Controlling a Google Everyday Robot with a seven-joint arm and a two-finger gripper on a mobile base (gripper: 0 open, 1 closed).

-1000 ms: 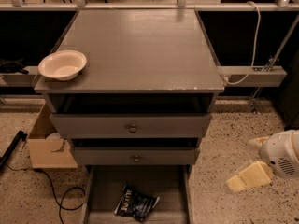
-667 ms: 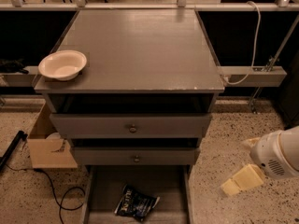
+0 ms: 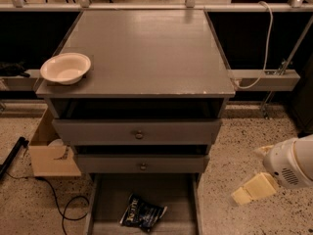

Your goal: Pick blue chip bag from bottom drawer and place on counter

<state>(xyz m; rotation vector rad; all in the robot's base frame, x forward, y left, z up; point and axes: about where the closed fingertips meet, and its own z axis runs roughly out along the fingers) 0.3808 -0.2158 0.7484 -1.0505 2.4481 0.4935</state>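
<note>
Blue chip bag (image 3: 143, 214) laid flat in bottom drawer (image 3: 108, 207), long axis roughly crosswise, gripper (image 3: 252, 190) seen low at right, fully open

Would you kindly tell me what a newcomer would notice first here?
The blue chip bag lies in the open bottom drawer, bottom centre. A white bowl sits on the counter at its left front corner. The tool hangs over the floor at lower right, apart from the drawer.

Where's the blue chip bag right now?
The blue chip bag lies in the open bottom drawer, low centre; the gripper hangs lower right, outside the drawer.
</note>
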